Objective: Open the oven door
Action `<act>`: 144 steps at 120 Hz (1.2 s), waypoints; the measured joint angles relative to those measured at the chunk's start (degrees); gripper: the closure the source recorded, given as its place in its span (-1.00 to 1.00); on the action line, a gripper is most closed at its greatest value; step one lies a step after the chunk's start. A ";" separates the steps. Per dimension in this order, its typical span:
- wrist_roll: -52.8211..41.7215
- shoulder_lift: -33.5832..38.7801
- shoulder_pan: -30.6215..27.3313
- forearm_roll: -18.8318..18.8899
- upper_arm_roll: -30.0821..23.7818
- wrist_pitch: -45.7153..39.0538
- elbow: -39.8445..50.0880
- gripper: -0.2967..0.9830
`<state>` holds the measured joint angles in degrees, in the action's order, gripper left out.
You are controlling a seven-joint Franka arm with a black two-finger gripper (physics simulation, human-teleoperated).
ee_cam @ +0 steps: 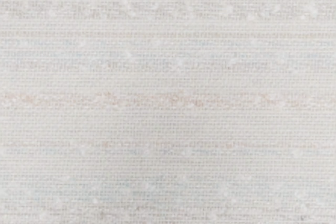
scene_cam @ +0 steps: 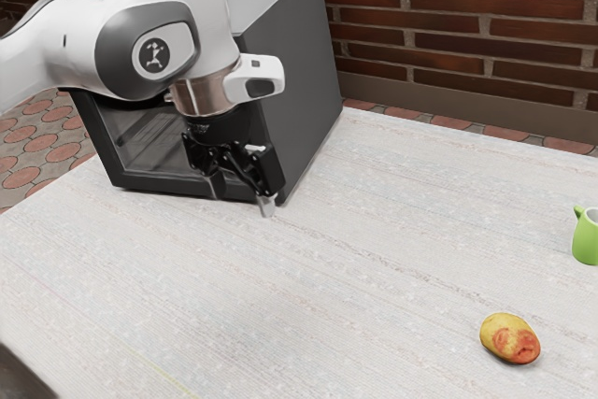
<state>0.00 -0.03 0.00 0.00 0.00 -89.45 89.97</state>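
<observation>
Oven door point(scene_cam: 149, 142): dark glass front, looks shut, on the oven point(scene_cam: 304, 72) at the back of the worktop point(scene_cam: 346, 259), exterior view's left. Arm point(scene_cam: 177, 7) partly covers the oven. Hand point(scene_cam: 241, 197) in front of the oven, by its front corner on the exterior view's right, tips pointing down; fingers spread apart, holding nothing. Can't tell if it touches the door. Wrist view: pale woven worktop surface, faint coloured streaks. Yellow-red mango point(scene_cam: 510, 338) well apart, exterior view's right, near side. Green mug point(scene_cam: 586, 238) beyond it, cut by the edge. Brick wall point(scene_cam: 448, 25) behind.
</observation>
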 joint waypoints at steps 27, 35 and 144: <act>1.04 -3.03 -6.31 0.83 -7.01 4.98 -12.49 -0.54; 1.28 -3.06 -6.25 0.90 -7.09 5.67 -12.63 -0.54; -64.60 6.13 -7.00 -7.79 21.37 -37.37 4.12 -0.54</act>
<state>-64.60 6.09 -6.99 -7.79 21.37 -126.82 94.08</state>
